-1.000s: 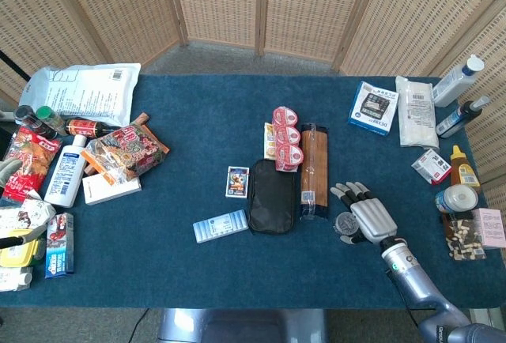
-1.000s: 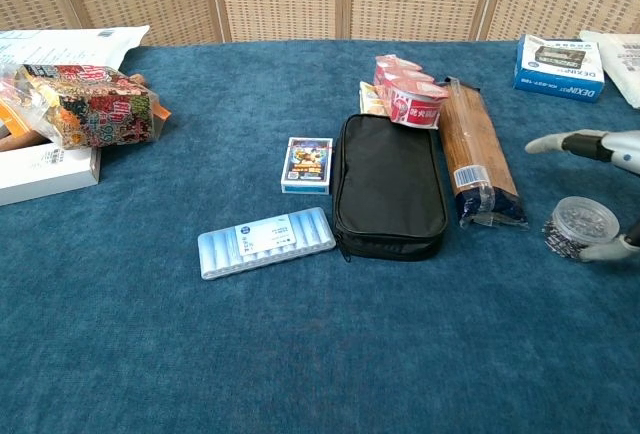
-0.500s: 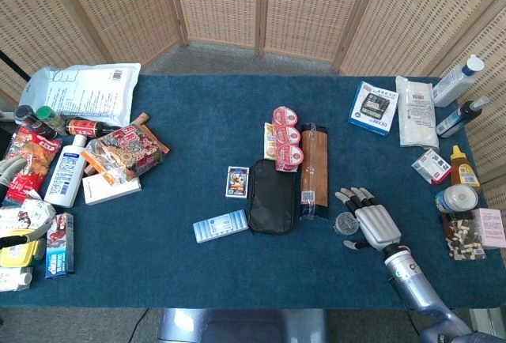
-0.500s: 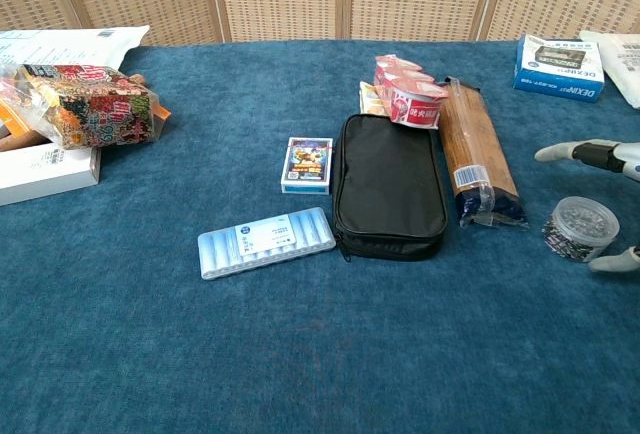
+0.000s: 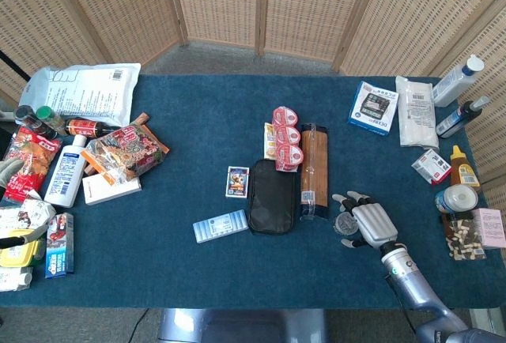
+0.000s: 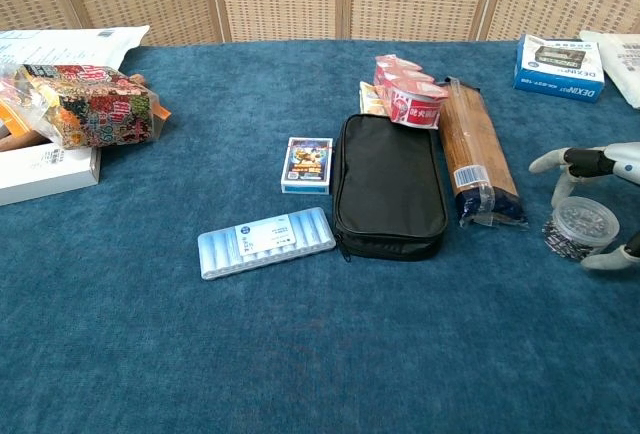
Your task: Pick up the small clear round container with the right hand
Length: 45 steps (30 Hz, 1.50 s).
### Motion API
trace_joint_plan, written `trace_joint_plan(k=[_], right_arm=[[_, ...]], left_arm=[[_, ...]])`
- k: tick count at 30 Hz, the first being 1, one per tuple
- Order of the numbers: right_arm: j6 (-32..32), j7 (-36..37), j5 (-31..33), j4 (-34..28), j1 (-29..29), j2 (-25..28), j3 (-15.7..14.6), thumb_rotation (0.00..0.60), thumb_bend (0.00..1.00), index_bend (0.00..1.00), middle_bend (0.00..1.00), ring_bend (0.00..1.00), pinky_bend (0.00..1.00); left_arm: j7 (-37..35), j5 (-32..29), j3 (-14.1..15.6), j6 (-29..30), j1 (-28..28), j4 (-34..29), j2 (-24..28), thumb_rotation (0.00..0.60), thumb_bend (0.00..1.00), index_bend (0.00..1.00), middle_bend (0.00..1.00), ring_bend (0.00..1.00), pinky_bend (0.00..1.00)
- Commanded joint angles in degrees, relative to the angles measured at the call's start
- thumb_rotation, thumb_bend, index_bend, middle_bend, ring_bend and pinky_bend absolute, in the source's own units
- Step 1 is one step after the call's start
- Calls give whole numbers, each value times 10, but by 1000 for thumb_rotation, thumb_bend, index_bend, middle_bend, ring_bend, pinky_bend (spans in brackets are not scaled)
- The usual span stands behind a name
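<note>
The small clear round container (image 6: 581,226) stands on the blue cloth right of the long brown packet, with dark bits inside; it also shows in the head view (image 5: 345,223). My right hand (image 5: 366,222) lies just to its right, reaching in from the near right corner. The fingers (image 6: 566,161) arch over the container's far side and curl down to its rim, and the thumb (image 6: 611,259) sits by its near side with a small gap. The container rests on the cloth. A grey shape at the far left edge, among the packets, looks like my left hand (image 5: 7,171); its fingers are unclear.
A long brown packet (image 6: 479,154), a black pouch (image 6: 388,189), red-lidded cups (image 6: 412,92), a card box (image 6: 308,164) and a pale blue strip (image 6: 267,241) lie left of the container. Bottles, jars and boxes (image 5: 458,175) crowd the right edge. Snacks and bottles (image 5: 71,161) fill the left side.
My right hand has drawn back slightly toward the near edge, and its fingers have curled from stretched flat to bent down around the container. The container has stayed in place.
</note>
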Motion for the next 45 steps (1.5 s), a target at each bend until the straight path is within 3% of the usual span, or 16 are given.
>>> trace_joint_plan(k=[1,14,24,30,45], right_arm=[[-1,1,1,1,1,0,1,600,93,181,411,170,258],[-2,9,0,7,6,-1,2,600,105,396,653,405,519],[20,-6,-2,-33,6,37,14,600,118,442,710,463,566],[32,-18,-4,-93,20,91,41,600,118,451,721,476,567],[27,-24,30,-234,86,215,150,600,113,465,735,494,580]], left_arm=[[0,0,0,1,1,1,0,600,45,0,0,0,0],[-5,-2,1,4,5,5,0,600,42,0,0,0,0],[-7,-5,0,-1,3,10,-5,600,45,0,0,0,0],[-5,-3,-2,-3,-1,9,-8,600,45,0,0,0,0],[-11,4,5,3,6,15,-18,600,44,0,0,0,0]])
